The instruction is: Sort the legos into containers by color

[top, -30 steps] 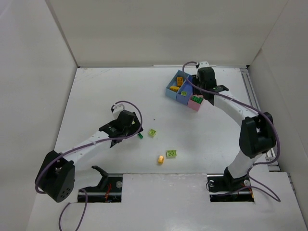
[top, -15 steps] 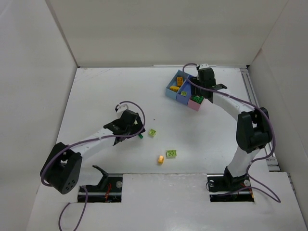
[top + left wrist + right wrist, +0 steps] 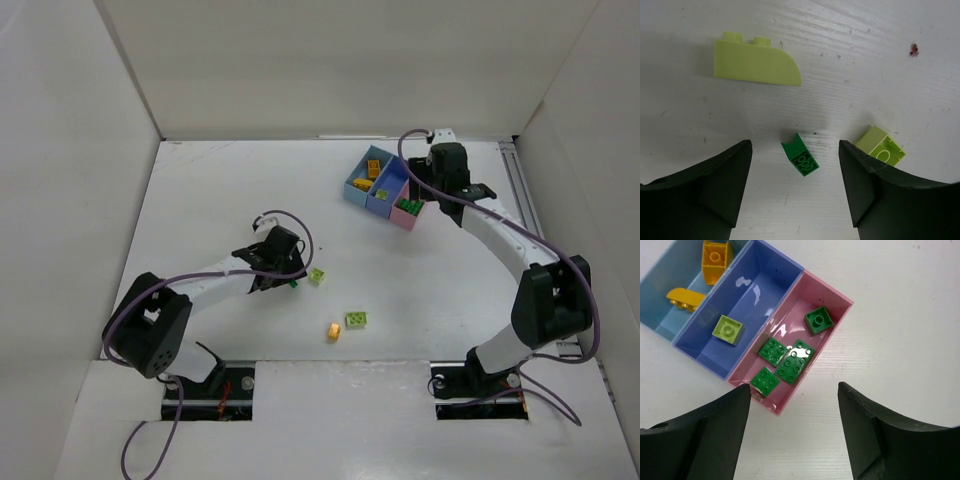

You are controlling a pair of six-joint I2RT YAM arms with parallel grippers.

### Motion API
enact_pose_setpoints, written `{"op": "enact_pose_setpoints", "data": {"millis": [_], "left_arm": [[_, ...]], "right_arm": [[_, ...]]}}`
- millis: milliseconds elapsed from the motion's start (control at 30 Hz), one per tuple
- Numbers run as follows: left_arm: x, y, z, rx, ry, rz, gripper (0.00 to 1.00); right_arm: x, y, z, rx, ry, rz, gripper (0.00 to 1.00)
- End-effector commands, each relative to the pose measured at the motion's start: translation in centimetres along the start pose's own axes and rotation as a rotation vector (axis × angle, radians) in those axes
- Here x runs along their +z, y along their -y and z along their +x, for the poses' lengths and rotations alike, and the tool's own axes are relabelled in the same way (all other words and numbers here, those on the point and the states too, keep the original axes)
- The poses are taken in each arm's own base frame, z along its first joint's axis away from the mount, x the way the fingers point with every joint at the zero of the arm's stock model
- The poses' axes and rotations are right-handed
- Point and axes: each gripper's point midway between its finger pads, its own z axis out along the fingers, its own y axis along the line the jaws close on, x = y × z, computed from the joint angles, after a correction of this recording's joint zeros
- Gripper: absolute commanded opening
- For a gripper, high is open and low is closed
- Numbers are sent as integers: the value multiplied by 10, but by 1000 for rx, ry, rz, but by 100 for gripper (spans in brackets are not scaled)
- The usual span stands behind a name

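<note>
Left gripper (image 3: 795,146) over dark green lego (image 3: 800,161)
Jaws spread, no contact; lego sits between them, long axis diagonal to closing line.

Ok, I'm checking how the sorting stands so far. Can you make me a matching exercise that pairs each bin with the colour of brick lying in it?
Bins:
1. light blue bin
2. darker blue bin
3. pink bin

Contents:
A. dark green bricks
B. yellow-orange bricks
C. one pale lime brick

Pairs: 1-B, 2-C, 3-A
</note>
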Motion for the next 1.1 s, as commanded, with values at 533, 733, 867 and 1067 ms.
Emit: {"op": "enact_pose_setpoints", "data": {"millis": [533, 733, 867, 1067], "left_arm": [[-10, 5, -1, 27, -37, -89, 13], [-31, 38, -37, 30, 52, 18, 11], [-47, 86, -84, 95, 179, 167, 11], [-62, 193, -149, 260, 329, 450, 11]], "right_arm": [[-11, 16, 4, 51, 18, 31, 75], [-18, 24, 6, 77, 31, 56, 75], [-30, 40, 4, 125, 56, 83, 75], [-62, 68, 7, 226, 78, 145, 75]]}}
